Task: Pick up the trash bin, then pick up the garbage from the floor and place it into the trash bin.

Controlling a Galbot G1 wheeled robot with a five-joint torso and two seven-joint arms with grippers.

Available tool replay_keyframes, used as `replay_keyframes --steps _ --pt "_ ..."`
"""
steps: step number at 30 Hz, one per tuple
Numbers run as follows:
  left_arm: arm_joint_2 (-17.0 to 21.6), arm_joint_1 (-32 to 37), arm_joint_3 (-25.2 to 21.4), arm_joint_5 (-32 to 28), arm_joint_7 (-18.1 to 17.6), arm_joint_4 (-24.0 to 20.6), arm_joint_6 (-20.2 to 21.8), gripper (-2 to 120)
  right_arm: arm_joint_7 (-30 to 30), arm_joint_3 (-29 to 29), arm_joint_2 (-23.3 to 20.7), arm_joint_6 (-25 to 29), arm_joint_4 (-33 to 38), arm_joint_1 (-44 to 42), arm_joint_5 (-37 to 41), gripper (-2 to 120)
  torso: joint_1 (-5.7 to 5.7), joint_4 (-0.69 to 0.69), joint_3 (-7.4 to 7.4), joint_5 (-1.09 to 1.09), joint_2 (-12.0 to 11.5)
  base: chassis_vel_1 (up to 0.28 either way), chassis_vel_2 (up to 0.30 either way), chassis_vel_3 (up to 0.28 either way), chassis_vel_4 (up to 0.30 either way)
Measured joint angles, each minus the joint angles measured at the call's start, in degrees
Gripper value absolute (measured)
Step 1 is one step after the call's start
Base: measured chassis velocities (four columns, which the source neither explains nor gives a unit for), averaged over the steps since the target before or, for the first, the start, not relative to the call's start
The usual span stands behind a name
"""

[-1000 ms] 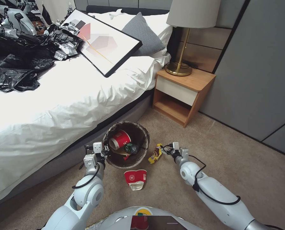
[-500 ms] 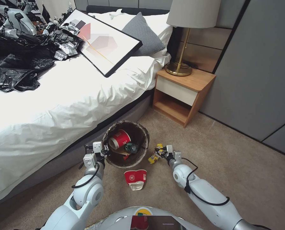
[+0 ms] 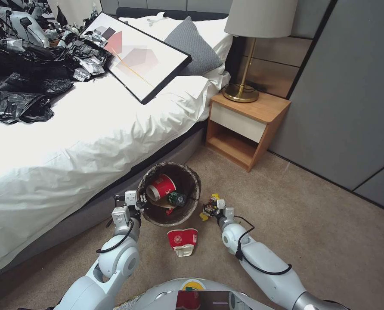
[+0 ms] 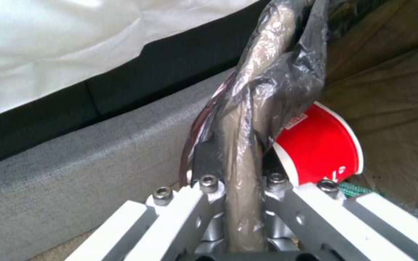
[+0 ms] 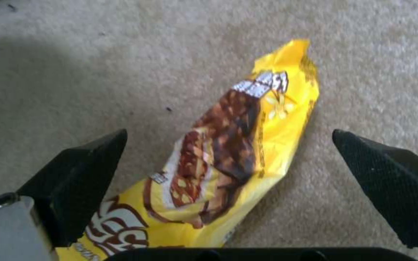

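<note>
1. The small round trash bin [image 3: 170, 194] with a dark brown liner bag over its rim stands on the beige carpet [image 3: 321, 224] just beside the grey bed base [image 3: 71, 224]. Inside lie a red-and-white paper cup [image 3: 161, 187] and a small green-labelled bottle [image 3: 176, 199].
2. The left gripper [image 3: 137, 204] is clamped shut on the bin's near-left rim; the left wrist view shows its fingers pinching the rim and bunched liner [image 4: 248, 119], with the red cup [image 4: 323, 148] just behind.
3. The yellow foil snack wrapper with a chocolate-bar picture [image 5: 233, 156] lies flat on the carpet just right of the bin.
4. The right gripper [image 3: 212, 206] is over the wrapper with its black fingers [image 5: 78, 174] spread wide either side, holding nothing. Since a second ago this arm has drawn in leftward and covered much of the wrapper in the head view.
5. Another crushed red-and-white paper cup [image 3: 182, 240] lies on the carpet near the bin; bin and cup have not shifted.
</note>
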Motion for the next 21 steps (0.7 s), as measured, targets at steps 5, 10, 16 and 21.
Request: replay_keyframes --steps 5,10,16,21 --pt "0.10 -0.01 0.00 -0.04 -0.01 -0.04 -0.05 0 1.01 0.00 1.06 -0.16 -1.37 0.19 -0.61 100 0.00 0.00 0.00 0.00 0.00 0.000 0.000 0.000 0.000" --pt "0.19 -0.04 -0.02 -0.06 -0.03 -0.09 -0.13 0 1.60 0.08 1.63 -0.18 -2.17 0.21 -1.04 100 0.00 0.00 0.00 0.00 0.00 0.000 0.000 0.000 0.000" --pt "0.21 -0.02 -0.04 -0.07 -0.07 -0.10 -0.24 0 1.59 0.07 1.92 -0.18 -2.59 0.21 -1.27 100 0.00 0.00 0.00 0.00 0.00 0.000 0.000 0.000 0.000" --pt "0.22 -0.01 -0.05 -0.06 -0.10 -0.11 -0.27 0 1.47 0.02 2.21 -0.18 -3.06 0.22 -1.32 100 0.00 0.00 0.00 0.00 0.00 0.000 0.000 0.000 0.000"
